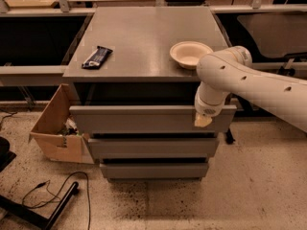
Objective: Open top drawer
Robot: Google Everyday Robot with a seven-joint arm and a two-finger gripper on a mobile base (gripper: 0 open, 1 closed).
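The top drawer [144, 119] is the wide grey front, the widest of three, just under the cabinet top. It stands pulled out a little, with a dark gap showing behind its top edge. My gripper [202, 120] is at the right end of that front, its tan tip against the drawer's upper edge. The white arm [249, 83] reaches in from the right.
On the cabinet top [144, 32] lie a white bowl [190, 53] at the right and a dark snack bar [96, 57] at the left. Two narrower drawer fronts [153, 147] sit below. An open cardboard box [57, 128] stands on the floor at the left, with cables [57, 195] in front.
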